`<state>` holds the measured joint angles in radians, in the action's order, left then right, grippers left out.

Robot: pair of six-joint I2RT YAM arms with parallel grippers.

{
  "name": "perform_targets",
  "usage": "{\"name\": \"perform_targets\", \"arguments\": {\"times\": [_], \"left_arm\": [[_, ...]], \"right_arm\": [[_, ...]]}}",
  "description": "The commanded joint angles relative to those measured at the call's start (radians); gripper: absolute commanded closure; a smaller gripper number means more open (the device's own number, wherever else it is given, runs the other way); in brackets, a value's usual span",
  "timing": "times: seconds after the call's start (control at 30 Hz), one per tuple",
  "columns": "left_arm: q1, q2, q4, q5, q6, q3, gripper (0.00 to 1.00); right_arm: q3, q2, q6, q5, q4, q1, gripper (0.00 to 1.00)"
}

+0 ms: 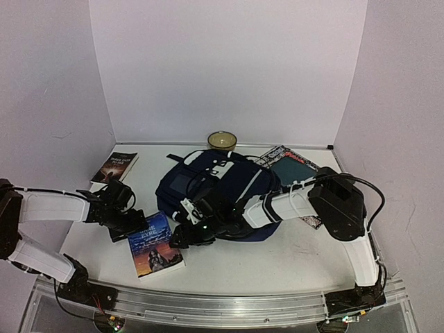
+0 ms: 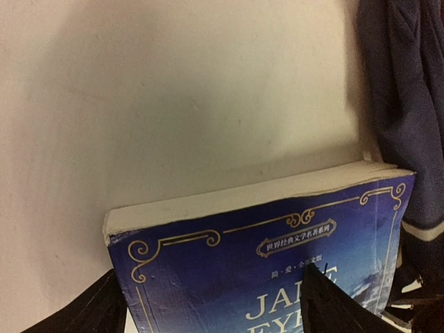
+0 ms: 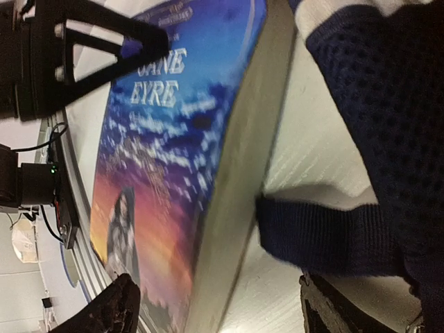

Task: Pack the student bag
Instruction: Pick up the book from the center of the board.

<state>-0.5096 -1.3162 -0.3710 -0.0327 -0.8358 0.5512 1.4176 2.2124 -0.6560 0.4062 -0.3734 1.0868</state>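
Starting at the left, a dark book [image 1: 114, 167] lies flat near the back-left corner of the white surface [image 1: 277, 257]. In front of it the left claw [image 1: 125, 225] reaches in low from the left side, and its fingers [image 2: 97, 309] stand apart. In the left wrist view they straddle a blue book [image 1: 156, 244] titled Jane Eyre. One finger sits at the book's edge and the other over its cover; whether either touches it cannot be told. The blue book lies face up near the front of the surface, just left of the bag.

The right claw [image 1: 182, 236] reaches across from the right arm, over the front of the bag, and hangs at the blue book's right edge. Its fingers [image 3: 114, 309] are also apart and clamped on nothing. One is over the cover and the other over the surface beside a bag strap [image 3: 326, 236], with the book's page edge between them.

The bag [image 1: 215, 184], navy with a white stripe, lies flat in the middle of the surface, partly hidden by the right arm. A bowl [image 1: 222, 141] stands just behind it, near the back wall. Right of the bag a magazine [image 1: 274, 154] lies flat, its near part hidden by the right arm.
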Motion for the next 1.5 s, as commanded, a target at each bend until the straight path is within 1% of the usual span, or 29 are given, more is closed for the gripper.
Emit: {"name": "perform_targets", "arguments": {"times": [0.0, 0.1, 0.2, 0.33, 0.5, 0.63, 0.83, 1.07, 1.37, 1.43, 1.47], "left_arm": [[-0.039, 0.050, -0.049, 0.127, -0.065, -0.077, 0.14], [-0.047, 0.103, 0.000, 0.171, -0.105, -0.101, 0.15], [-0.056, 0.120, 0.048, 0.212, -0.133, -0.110, 0.15], [-0.073, 0.132, 0.084, 0.241, -0.164, -0.111, 0.15], [-0.122, 0.165, 0.130, 0.253, -0.226, -0.112, 0.16], [-0.156, 0.200, 0.157, 0.248, -0.277, -0.115, 0.16], [-0.173, 0.289, 0.172, 0.209, -0.345, -0.128, 0.17], [-0.189, 0.297, 0.192, 0.199, -0.369, -0.131, 0.17], [-0.207, 0.289, 0.214, 0.194, -0.377, -0.137, 0.17], [-0.208, 0.294, 0.215, 0.190, -0.380, -0.143, 0.17], [-0.208, 0.296, 0.215, 0.187, -0.381, -0.146, 0.17]], "right_arm": [[0.064, 0.029, -0.016, 0.050, -0.004, 0.017, 0.23], [0.079, 0.047, -0.031, 0.072, -0.014, 0.021, 0.28], [0.085, 0.053, -0.048, 0.097, -0.033, 0.023, 0.33], [0.080, 0.030, -0.066, 0.118, -0.054, 0.022, 0.45], [0.074, -0.011, -0.097, 0.150, -0.086, 0.023, 0.56], [0.064, -0.057, -0.111, 0.146, -0.097, 0.023, 0.62], [0.042, -0.107, -0.118, 0.137, -0.097, 0.023, 0.62], [0.025, -0.135, -0.131, 0.149, -0.106, 0.024, 0.63], [0.015, -0.069, -0.154, 0.120, -0.091, 0.025, 0.63], [0.012, -0.061, -0.156, 0.123, -0.091, 0.024, 0.67], [0.009, -0.060, -0.156, 0.122, -0.091, 0.024, 0.71]]}}
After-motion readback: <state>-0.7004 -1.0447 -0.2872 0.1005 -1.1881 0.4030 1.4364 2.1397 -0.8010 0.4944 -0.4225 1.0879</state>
